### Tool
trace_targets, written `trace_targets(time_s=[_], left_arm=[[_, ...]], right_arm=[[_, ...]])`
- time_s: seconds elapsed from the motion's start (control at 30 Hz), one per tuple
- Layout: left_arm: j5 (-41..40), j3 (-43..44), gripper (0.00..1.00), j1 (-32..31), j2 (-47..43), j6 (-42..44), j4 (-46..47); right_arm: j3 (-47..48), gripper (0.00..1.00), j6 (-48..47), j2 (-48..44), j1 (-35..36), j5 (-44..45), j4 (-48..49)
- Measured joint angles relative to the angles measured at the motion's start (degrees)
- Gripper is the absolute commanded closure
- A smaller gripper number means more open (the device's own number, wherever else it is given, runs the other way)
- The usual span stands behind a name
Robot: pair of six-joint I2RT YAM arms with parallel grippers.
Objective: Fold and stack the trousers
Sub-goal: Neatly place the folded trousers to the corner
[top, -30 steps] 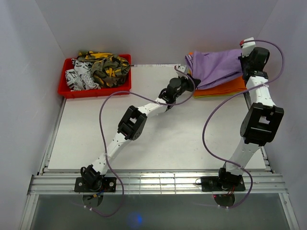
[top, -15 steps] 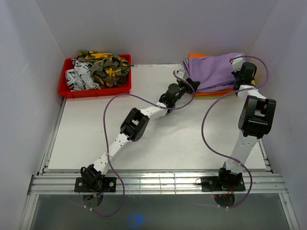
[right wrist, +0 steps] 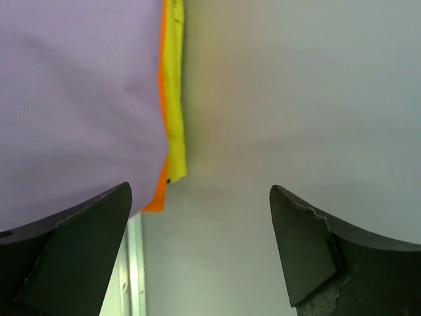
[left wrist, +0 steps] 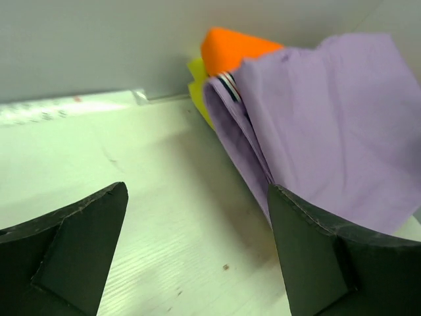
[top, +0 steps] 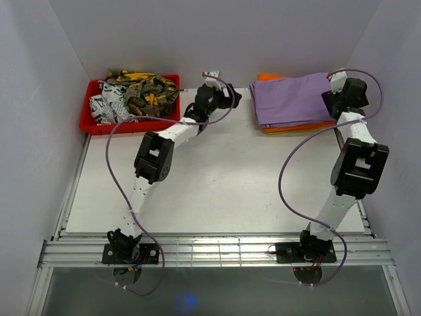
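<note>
No readable text, label or number shows anywhere, though small print may be lost to blur

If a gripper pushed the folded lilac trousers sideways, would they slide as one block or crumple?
Probably crumple: the folded lilac-purple thin-fabric trousers show soft, loose layers at their edge in the left wrist view, so the top layers would likely bunch. Lying flat and thin, they look light. A push might also drag the orange cloth underneath.

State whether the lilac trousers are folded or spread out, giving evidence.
Folded: the trousers lie as a compact rectangle atop the orange cloth, layered edges showing in the left wrist view.
</note>
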Motion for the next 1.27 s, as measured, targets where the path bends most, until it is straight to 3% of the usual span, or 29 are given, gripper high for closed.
trace_targets(time_s=[0.13, 0.3, 0.5, 0.6, 0.83, 1.03, 1.27], left_arm=[[4.79, 0.24, 0.02, 5.03, -10.14, 0.37, -11.61], [12.15, 10.64, 0.02, 12.48, -18.23, 2.71, -33.97], [22.71, -3.39, 0.02, 22.56, -34.73, 9.18, -51.8], [23.58, -14.51, 0.02, 27.58, -42.53, 13.62, -58.49], [21.92, -37.13, 0.02, 28.28, -59.63, 19.61, -70.38], [20.37, -42.99, 0.02, 27.61, -68.83, 20.55, -73.11], [17.66, -48.43, 0.02, 27.67, -71.58, 20.37, -73.26]], right_arm=[[0.07, 0.1, 3.34, -6.95, 0.02, -7.34, -9.92], [3.23, 0.1, 8.83, -15.61, 0.28, -20.26, -22.51], [5.86, 0.1, 14.32, -23.76, 1.11, -36.92, -34.49], [0.85, 0.1, 16.0, -28.13, 2.1, -42.03, -38.32], [-17.42, 0.1, 16.59, -36.63, 3.1, -45.18, -46.75], [-27.45, 0.1, 15.82, -49.11, 3.13, -44.35, -49.83], [-29.07, 0.1, 14.58, -58.12, 3.13, -40.19, -54.36]])
